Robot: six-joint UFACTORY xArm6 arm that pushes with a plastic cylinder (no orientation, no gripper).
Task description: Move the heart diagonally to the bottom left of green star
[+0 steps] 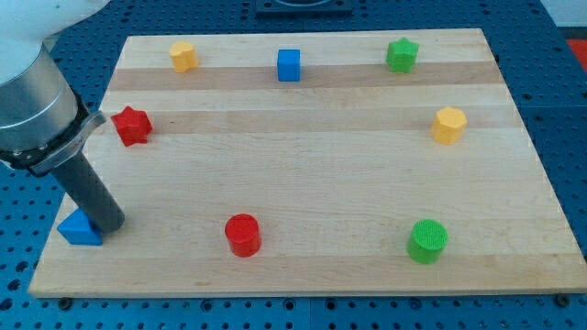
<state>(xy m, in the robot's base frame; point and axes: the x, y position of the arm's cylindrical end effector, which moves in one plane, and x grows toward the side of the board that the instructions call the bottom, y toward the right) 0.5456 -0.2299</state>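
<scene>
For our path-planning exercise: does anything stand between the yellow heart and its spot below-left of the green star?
Yes: the blue cube sits between the yellow heart and the green star, about on that line. My tip rests by the blue triangle, far off.

One camera looks down at a slant over the whole wooden board (312,174).

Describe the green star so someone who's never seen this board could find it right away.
Start at the wooden board and go to its top right corner. The green star sits there, right of the blue cube and above the yellow hexagon. The only other green piece, the green cylinder, is round and near the bottom right.
</scene>
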